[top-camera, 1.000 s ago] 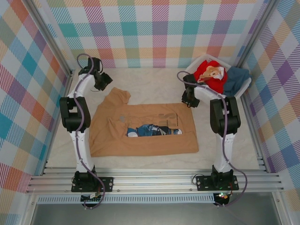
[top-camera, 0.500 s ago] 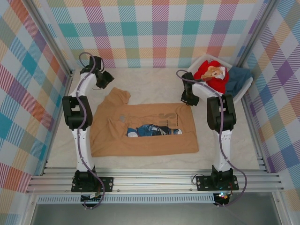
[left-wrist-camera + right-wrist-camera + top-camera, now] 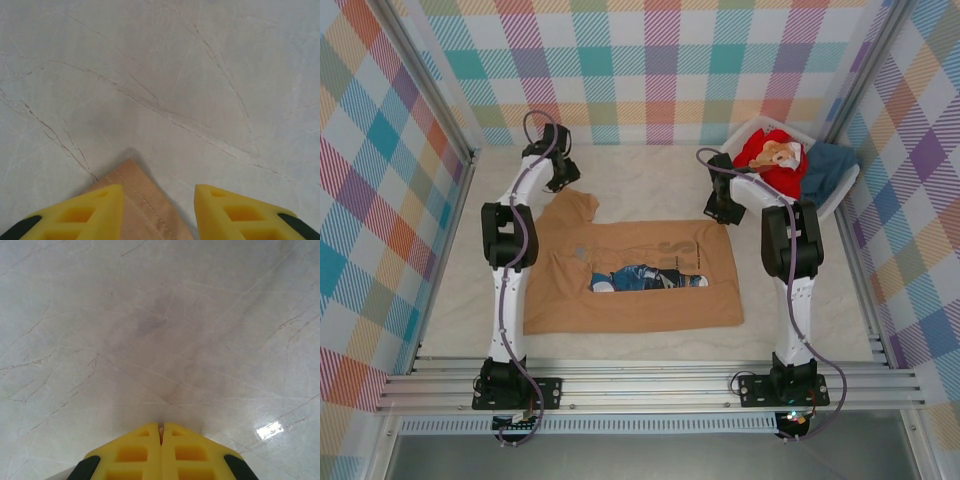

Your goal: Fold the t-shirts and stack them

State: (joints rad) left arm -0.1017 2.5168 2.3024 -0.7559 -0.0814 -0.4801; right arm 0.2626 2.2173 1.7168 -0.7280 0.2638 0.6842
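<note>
— Tan-brown t-shirt (image 3: pixel 630 275), where is it lying?
— It is lying partly folded on the counter (image 3: pixel 640 170), between the two arms. Its blue-and-white cartoon print (image 3: pixel 645 278) is facing up.
— And the other ones?
— The red t-shirt (image 3: pixel 765 150) and the dark teal t-shirt (image 3: pixel 828 165) are sitting bunched up in the white basket (image 3: pixel 742 133) at the far right corner.
— What is the left claw (image 3: pixel 157 192) doing?
— It is hanging over the far left sleeve of the shirt. Its yellow fingers (image 3: pixel 85 210) are standing apart, and a stitched corner of the cloth is poking up into the gap between them in the wrist view.
— And the right claw (image 3: pixel 161 429)?
— It is sitting at the shirt's far right corner, near the basket. Its fingers are pressing together. A tiny peach sliver is showing in the crack between them, but I cannot tell if that is cloth.
</note>
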